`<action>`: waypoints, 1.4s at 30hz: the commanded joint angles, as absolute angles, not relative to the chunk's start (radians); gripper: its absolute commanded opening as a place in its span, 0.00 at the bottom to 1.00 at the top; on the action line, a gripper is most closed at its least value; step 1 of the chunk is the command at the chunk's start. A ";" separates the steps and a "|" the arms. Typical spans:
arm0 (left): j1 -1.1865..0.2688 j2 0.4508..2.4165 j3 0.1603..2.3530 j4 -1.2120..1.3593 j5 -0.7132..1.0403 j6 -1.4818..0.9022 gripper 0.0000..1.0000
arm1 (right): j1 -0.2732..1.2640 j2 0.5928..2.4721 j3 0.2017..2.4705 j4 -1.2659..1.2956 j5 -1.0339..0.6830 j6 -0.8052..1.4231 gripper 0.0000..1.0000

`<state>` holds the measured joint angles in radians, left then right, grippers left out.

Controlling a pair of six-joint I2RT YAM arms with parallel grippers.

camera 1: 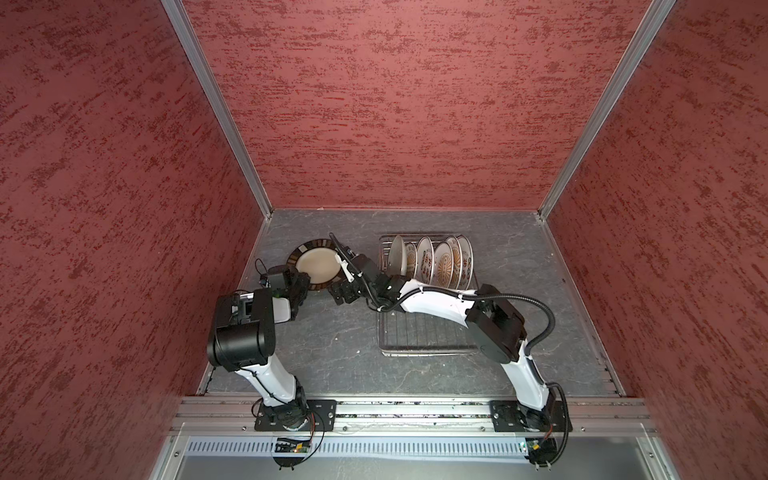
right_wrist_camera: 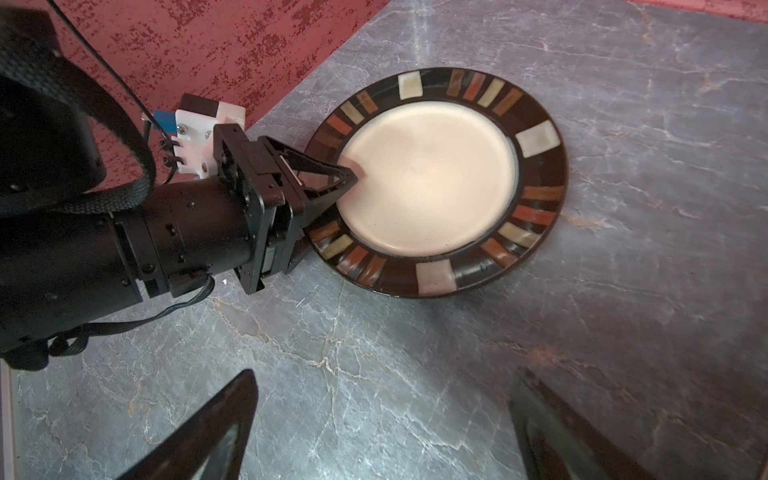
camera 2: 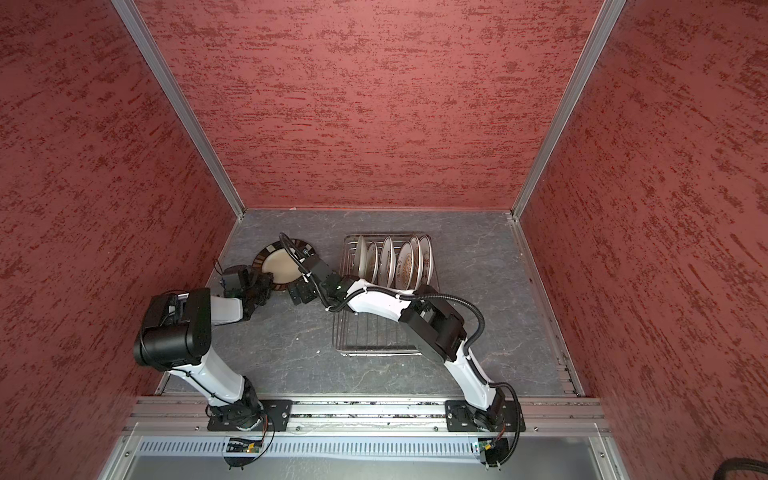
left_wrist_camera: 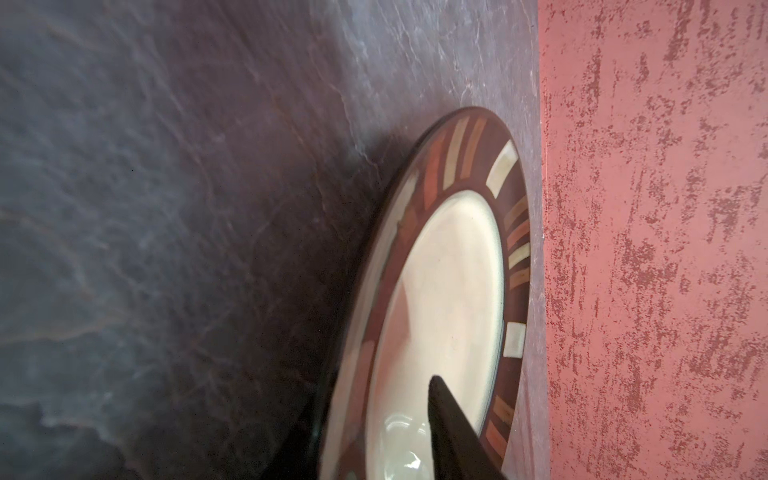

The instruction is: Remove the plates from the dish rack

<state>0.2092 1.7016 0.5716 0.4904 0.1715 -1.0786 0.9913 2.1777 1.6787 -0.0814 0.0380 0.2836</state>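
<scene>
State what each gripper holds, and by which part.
Right gripper: nothing, jaws open. Left gripper straddles the rim of the striped plate, which lies on the table; whether it is clamped cannot be told.

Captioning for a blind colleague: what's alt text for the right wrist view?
A dark-rimmed striped plate lies on the grey table, the left gripper at its rim, one finger over the cream centre. The right gripper stands open, empty.

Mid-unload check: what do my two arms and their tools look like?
The left arm and right arm have white shells with black joints. A black ribbed cable hose runs along the right arm. The left tool and right tool have black, tapering triangular fingers; a white bracket sits behind the left tool.
</scene>
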 commanded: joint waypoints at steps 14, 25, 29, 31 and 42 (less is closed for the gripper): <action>0.226 1.679 0.561 0.513 0.187 -1.045 0.78 | 0.995 2.115 1.652 -0.052 0.060 0.276 0.95; 0.231 1.609 0.523 0.502 0.143 -1.045 0.99 | 0.996 2.088 1.651 -0.059 0.061 0.241 0.96; 0.236 1.549 0.505 0.449 0.130 -1.037 0.99 | 0.996 2.041 1.632 -0.058 0.072 0.210 0.96; 0.240 1.521 0.496 0.427 0.122 -1.035 1.00 | 0.996 2.018 1.619 -0.055 0.074 0.198 0.96; 0.239 1.311 0.437 0.275 0.017 -1.034 0.99 | 1.012 1.893 1.598 -0.084 0.147 0.089 0.98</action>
<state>0.2356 1.3594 0.4660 0.3393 0.0681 -1.0531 1.0035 1.9419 1.5879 -0.0731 0.0792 0.1524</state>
